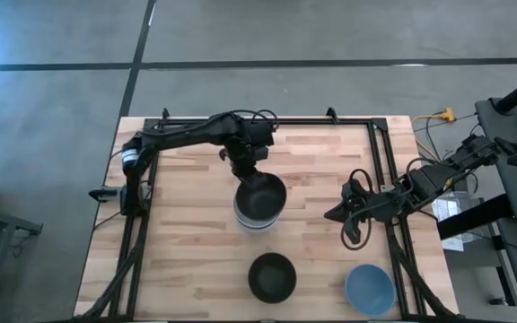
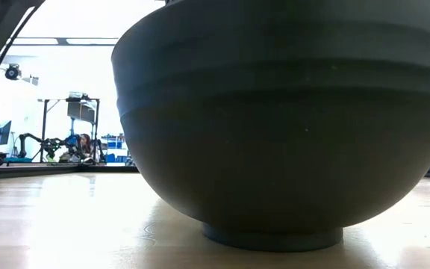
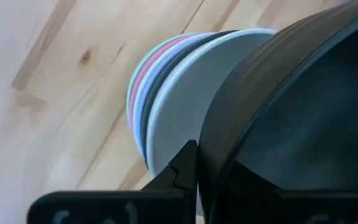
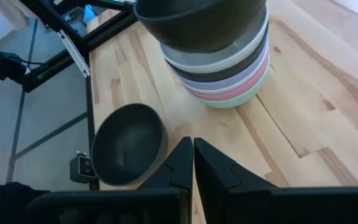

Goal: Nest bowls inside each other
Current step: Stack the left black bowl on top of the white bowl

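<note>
The left tool (image 1: 251, 166) is closed on the rim of a black bowl (image 1: 260, 193) and holds it directly over the stack of bowls (image 4: 225, 74) in the middle of the desk (image 1: 187, 233). The decisive relation is vertical: the stack lies straight under the held bowl. In the right wrist view the black bowl looks slightly tilted and not fully seated, with a white rim, a dark one, lavender, pink and mint green under it. So I judge that the coming move is a short lowering and then a release. Two bowls are not yet nested: a second black bowl (image 1: 271, 276) at the near edge of the desk, and a blue bowl (image 1: 369, 289) beside it, apart from each other. The right tool (image 1: 335, 213) is closed and empty, and it waits at the right side, nearer to the blue bowl than the left arm is. The desk is of pale wooden boards inside a black frame (image 1: 380, 152). Around it there is grey floor (image 1: 52, 108), and the low view shows a bright room with equipment far behind.
</note>
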You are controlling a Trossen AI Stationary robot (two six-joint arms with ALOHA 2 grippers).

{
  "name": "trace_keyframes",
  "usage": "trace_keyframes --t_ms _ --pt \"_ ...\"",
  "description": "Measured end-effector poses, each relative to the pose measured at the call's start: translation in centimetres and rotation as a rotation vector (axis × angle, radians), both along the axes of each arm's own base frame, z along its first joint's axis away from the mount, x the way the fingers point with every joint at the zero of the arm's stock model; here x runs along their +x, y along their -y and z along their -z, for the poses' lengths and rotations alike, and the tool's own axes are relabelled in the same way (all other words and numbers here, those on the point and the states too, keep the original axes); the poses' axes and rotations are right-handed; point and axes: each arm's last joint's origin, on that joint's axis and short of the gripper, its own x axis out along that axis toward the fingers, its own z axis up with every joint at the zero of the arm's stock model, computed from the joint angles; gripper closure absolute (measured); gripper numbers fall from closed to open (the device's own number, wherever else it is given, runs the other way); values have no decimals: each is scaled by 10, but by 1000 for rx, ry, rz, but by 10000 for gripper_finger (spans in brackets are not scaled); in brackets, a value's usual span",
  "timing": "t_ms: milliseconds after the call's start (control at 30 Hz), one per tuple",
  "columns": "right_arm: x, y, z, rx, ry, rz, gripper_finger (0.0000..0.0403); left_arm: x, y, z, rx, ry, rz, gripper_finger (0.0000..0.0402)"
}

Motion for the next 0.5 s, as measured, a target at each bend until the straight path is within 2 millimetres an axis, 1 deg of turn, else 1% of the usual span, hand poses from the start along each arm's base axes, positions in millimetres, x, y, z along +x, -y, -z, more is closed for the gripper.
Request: trace_keyframes --t_ms 300,500 --pt "0 0 0 0 1 0 394 -3 1 16 47 -96 -2 402" --pt "0 0 0 0 0 0 394 -3 0 18 99 -108 -7 402"
